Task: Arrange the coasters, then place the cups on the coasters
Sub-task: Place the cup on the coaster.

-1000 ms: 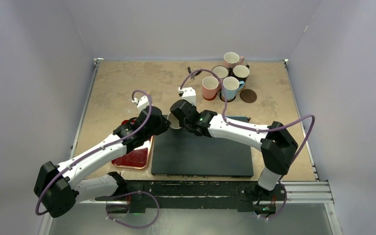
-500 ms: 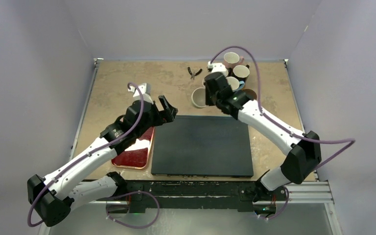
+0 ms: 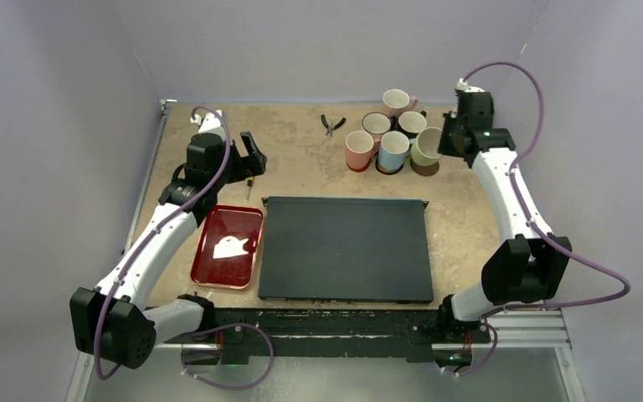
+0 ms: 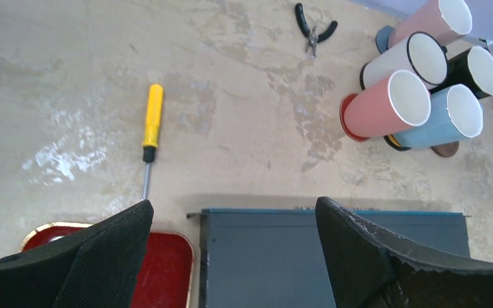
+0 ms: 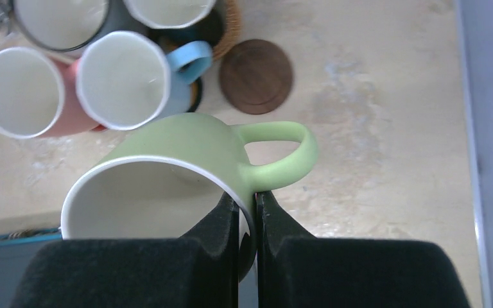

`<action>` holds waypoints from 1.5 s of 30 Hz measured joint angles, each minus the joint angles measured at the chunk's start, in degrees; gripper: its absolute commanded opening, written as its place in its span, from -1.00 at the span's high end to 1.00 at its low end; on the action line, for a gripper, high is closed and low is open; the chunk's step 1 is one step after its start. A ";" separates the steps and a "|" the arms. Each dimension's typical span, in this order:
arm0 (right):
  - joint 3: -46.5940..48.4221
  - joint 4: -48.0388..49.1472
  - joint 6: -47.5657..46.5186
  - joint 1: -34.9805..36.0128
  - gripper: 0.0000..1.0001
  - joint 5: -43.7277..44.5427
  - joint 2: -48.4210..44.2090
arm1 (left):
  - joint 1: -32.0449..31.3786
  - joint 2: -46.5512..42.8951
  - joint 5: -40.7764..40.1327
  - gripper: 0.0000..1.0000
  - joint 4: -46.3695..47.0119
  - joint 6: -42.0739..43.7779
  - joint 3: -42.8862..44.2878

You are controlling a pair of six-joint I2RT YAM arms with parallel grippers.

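My right gripper (image 5: 247,204) is shut on the rim of the light green cup (image 5: 180,144), beside its handle. It holds the cup tilted at the back right (image 3: 427,147), just short of a bare dark brown coaster (image 5: 255,76). The salmon pink cup (image 3: 358,151), light blue cup (image 3: 393,151), white cup (image 3: 376,124), black cup (image 3: 412,123) and pale pink cup (image 3: 396,102) stand clustered beside it. A red coaster (image 4: 345,120) shows under the salmon cup. My left gripper (image 4: 232,204) is open and empty, above the mat's far left corner (image 3: 249,159).
A large black mat (image 3: 345,249) covers the near centre, with a red tray (image 3: 228,247) to its left. A yellow-handled screwdriver (image 4: 152,122) lies on the table behind the tray. Black pliers (image 4: 312,29) lie at the back. Walls close in on both sides.
The right arm swung from the table's middle to the back right, carrying the green cup to the cluster. The left gripper opened and drew back to the far left.
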 measured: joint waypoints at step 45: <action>19.54 -2.19 -13.68 -10.58 1.00 -5.38 31.17 | 6.25 1.44 -5.42 -0.78 17.62 15.78 -6.51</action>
